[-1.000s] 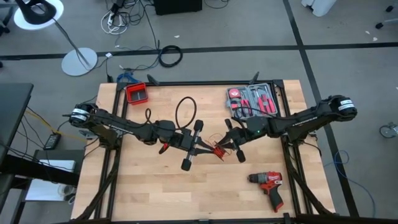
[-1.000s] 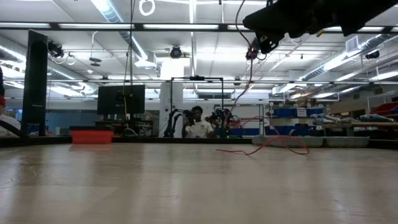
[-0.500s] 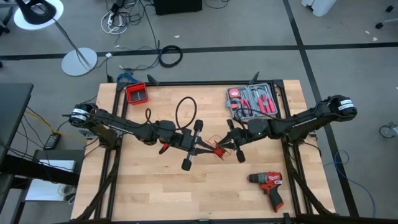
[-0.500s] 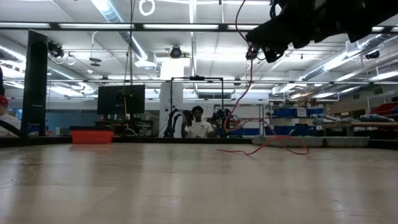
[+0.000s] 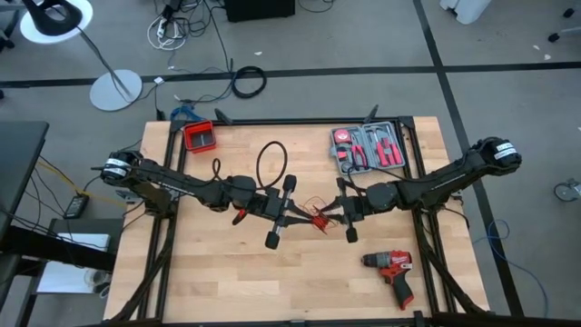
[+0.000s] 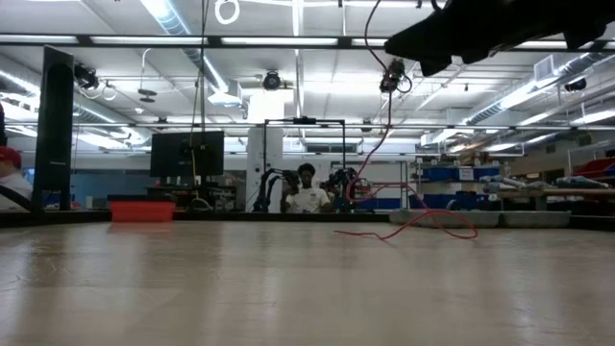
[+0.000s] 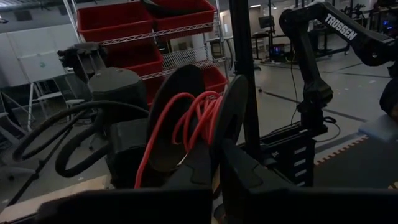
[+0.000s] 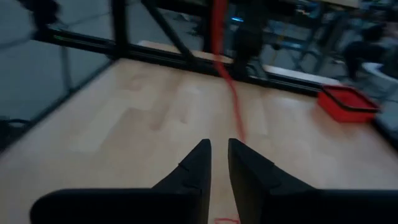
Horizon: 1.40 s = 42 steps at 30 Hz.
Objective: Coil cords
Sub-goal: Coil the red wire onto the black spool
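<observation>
Two arms meet over mid-counter. The left end effector (image 5: 289, 214) is clamped on a black spool (image 7: 193, 115); the cords (image 5: 318, 214), thin red wire, are partly wound on it, with loose loops hanging between the two end effectors and a red run trailing on the counter (image 6: 408, 227). The right end effector (image 5: 346, 211) sits just beside the loose loops. In its wrist view the fingers (image 8: 194, 169) stand a narrow gap apart with nothing visibly between them; whether they are letting go or about to pinch cannot be told.

Risks, judged:
- Unheld turns could spring off the spool flange, since the wire looks springy and slack.
- The trailing run could snag on the right fingers or tangle during winding.
- The bare cord end could catch on a flange.

Surroundings: the thicker black loop just behind the left end effector is the left arm's own cable. The tool case (image 5: 369, 147) and red bin (image 5: 199, 136) sit at the far edge and the red drill (image 5: 391, 271) near the front right, all clear of the work.
</observation>
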Available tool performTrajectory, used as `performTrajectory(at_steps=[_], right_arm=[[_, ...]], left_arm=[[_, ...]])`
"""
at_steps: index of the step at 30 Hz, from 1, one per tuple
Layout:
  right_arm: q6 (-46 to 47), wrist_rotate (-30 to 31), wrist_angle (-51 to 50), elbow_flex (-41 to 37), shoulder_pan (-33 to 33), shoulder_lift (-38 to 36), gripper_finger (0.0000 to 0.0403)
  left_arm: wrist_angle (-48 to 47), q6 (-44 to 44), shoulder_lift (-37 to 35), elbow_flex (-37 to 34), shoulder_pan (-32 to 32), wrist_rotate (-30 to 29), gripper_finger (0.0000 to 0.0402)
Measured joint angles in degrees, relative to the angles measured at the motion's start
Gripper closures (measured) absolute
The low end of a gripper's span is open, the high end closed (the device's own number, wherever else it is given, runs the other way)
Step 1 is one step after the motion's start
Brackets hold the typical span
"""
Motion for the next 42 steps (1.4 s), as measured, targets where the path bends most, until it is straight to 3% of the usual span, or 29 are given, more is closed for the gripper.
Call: performTrajectory(at_steps=[5, 28, 42], right_arm=[[-0.8, 4.6, -0.2, 0.0, 0.4, 0.0, 0.035], [0.3, 4.6, -2.1, 0.0, -1.8, 0.3, 0.035], [1.3, 3.6, 1.9, 0.0, -2.7, 5.8, 0.0351]], left_arm=[[-0.1, -0.1, 0.0, 0.0, 0.0, 0.0, 0.0392], [0.3, -0.2, 0.0, 0.0, 0.0, -0.8, 0.0392], [0.2, -0.2, 0.0, 0.0, 0.0, -1.0, 0.0392]])
